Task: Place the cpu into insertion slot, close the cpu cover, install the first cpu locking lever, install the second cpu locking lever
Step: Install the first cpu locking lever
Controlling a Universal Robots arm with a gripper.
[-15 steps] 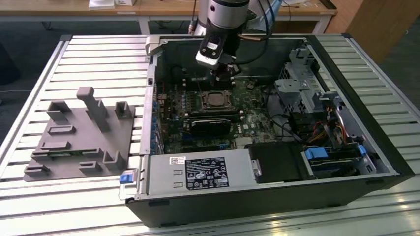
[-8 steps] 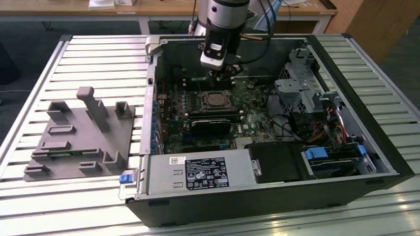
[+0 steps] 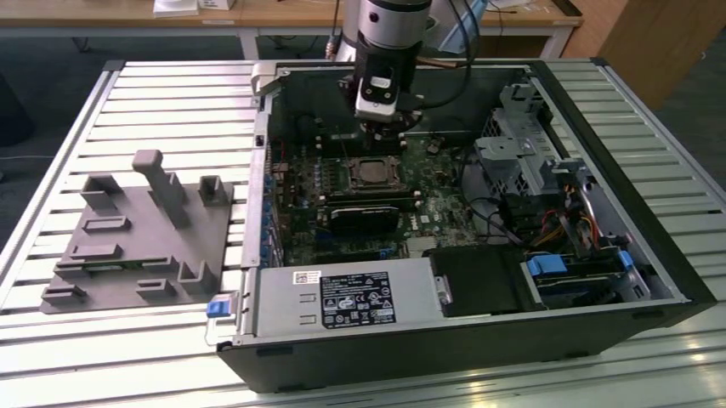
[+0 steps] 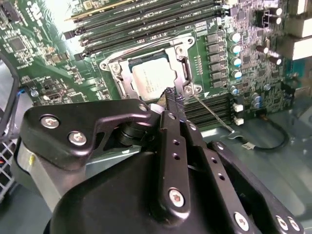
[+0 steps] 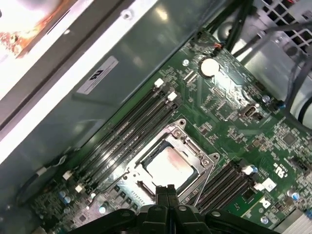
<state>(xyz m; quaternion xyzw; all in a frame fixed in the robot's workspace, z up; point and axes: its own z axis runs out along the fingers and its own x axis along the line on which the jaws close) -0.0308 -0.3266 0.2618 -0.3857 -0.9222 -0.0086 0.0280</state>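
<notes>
Inside the open computer case (image 3: pixel 454 353), the gripper (image 5: pixel 165 189) hangs just over one edge of the cpu cover (image 5: pixel 192 146), its fingers pinched narrow on nothing. The cpu (image 5: pixel 170 165) lies flat in the insertion slot (image 5: pixel 147 157), framed by that cover. A thin wire lever (image 4: pixel 214 115) juts free from the cover's corner.

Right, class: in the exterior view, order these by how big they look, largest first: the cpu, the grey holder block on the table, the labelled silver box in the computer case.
1. grey holder block
2. labelled silver box
3. cpu, by far the smallest, though it sits farther from the camera than the box.
</notes>
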